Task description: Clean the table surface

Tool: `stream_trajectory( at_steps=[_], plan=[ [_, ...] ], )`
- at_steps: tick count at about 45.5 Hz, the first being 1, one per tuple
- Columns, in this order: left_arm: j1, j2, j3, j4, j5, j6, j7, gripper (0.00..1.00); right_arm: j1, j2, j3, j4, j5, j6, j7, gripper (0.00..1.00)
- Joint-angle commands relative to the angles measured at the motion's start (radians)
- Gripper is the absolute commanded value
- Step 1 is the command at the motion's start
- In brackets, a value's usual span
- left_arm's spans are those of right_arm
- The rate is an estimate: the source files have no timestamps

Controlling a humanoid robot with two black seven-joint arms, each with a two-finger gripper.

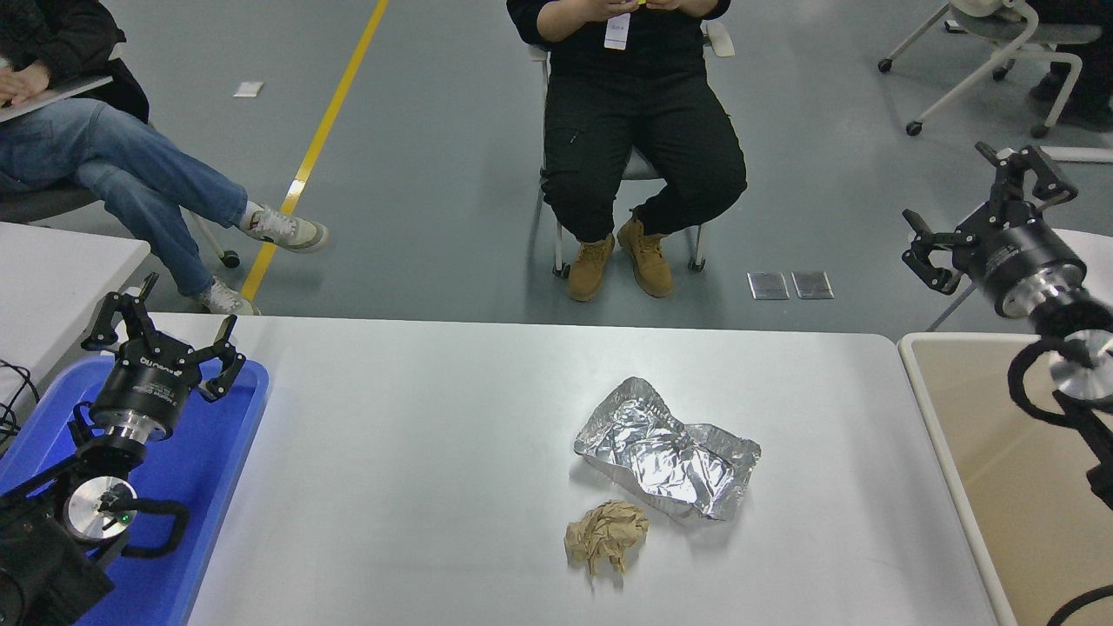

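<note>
Grey workshop floor with a yellow line (326, 122) runs behind a white counter (417, 452) that fills the lower middle of the head view.

At the right edge, the right pincer (987, 204) hangs in the air above the floor just past the counter's far right corner, its fingers spread wide with nothing between them. Its arm runs down over the beige bin (1017, 469), which stands touching the counter's right end. On the counter, well apart from that pincer, lies a crushed foil tray (669, 452) right of centre, and just in front of it a crumpled brown paper ball (606, 535), the two close together. Apart from these, the white top shows bare all the way to its left end.

At the lower left, the left pincer (165, 330) hovers over the far part of a blue tray (217, 469) at the counter's left end, fingers spread and holding nothing.

Beyond the far edge, a person in black trousers and tan boots (643, 156) sits on a chair facing the counter. Another person in jeans (122, 174) sits at the upper left with legs crossed. A wheeled chair (983, 43) stands at the upper right.
</note>
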Motion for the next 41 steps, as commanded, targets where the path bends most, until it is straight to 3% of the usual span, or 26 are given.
stream_trajectory(
  at_steps=[1,30,41],
  plan=[
    [0.000,0.000,0.000,0.000,0.000,0.000,0.000,1.00,-0.046,0.039,0.011,-0.009,-0.074,0.002,0.107,0.99],
    [0.000,0.000,0.000,0.000,0.000,0.000,0.000,1.00,-0.047,0.014,0.012,-0.018,-0.099,0.002,0.130,0.99],
    [0.000,0.000,0.000,0.000,0.000,0.000,0.000,1.00,0.064,-0.079,-0.158,-0.108,-0.082,0.002,0.128,0.99]
  ],
)
